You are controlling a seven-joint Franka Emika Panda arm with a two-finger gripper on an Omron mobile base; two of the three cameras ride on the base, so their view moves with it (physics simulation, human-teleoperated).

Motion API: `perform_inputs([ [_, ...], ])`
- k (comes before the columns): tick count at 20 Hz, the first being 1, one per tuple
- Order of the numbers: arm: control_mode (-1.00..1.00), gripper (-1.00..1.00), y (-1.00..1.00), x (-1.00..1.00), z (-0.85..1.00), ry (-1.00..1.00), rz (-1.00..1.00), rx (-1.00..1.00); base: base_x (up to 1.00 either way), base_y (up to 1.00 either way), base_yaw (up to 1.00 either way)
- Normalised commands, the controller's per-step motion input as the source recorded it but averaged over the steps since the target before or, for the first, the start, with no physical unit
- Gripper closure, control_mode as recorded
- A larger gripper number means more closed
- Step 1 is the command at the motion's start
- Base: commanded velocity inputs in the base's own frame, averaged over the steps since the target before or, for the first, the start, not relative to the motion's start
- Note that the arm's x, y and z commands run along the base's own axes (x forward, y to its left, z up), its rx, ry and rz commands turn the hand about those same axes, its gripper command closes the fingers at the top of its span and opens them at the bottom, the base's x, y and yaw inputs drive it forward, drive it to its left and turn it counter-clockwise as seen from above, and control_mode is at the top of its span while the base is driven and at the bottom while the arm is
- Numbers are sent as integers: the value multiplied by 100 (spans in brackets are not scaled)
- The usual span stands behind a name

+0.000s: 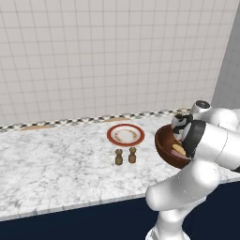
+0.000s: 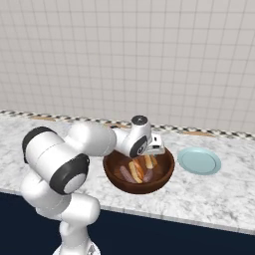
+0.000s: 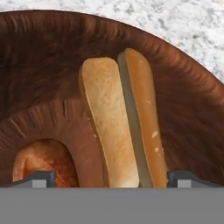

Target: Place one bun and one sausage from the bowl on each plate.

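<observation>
Split bun (image 3: 120, 127) fills the hand view, just ahead of the hand (image 3: 106, 178); fingertips (image 3: 41, 178) stand wide apart on either side of it, nothing gripped. Arm bent forward over the bowl (image 2: 139, 172), wrist pointed down into it. Bowl on worktop (image 1: 56, 168), holding two buns and, as far as visible, two sausages (image 2: 127, 174). Two plates: red-rimmed plate (image 1: 125, 135) left of the bowl, teal-rimmed plate (image 2: 199, 161) right. Two small brown shakers (image 1: 125, 156) near the red-rimmed plate.

I see the deep brown bowl (image 2: 139, 175) directly under my claw (image 3: 108, 178), holding split buns (image 3: 120, 122) and sausages (image 2: 126, 174). The red-rimmed plate (image 1: 125, 135) lies left of the claw, the teal plate (image 2: 199, 160) right.
</observation>
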Motion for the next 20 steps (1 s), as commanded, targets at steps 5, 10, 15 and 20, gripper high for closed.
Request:
perform_inputs([
  [5,-100,-100,-12,18,-7,0,0,0,0,0,0],
  [10,-100,-100,-5,17,-19,0,0,0,0,0,0],
  [15,-100,-100,1,3,-35,0,0,0,0,0,0],
  [20,-100,-100,27,-25,9,-1,1,-1,0,0,0],
])
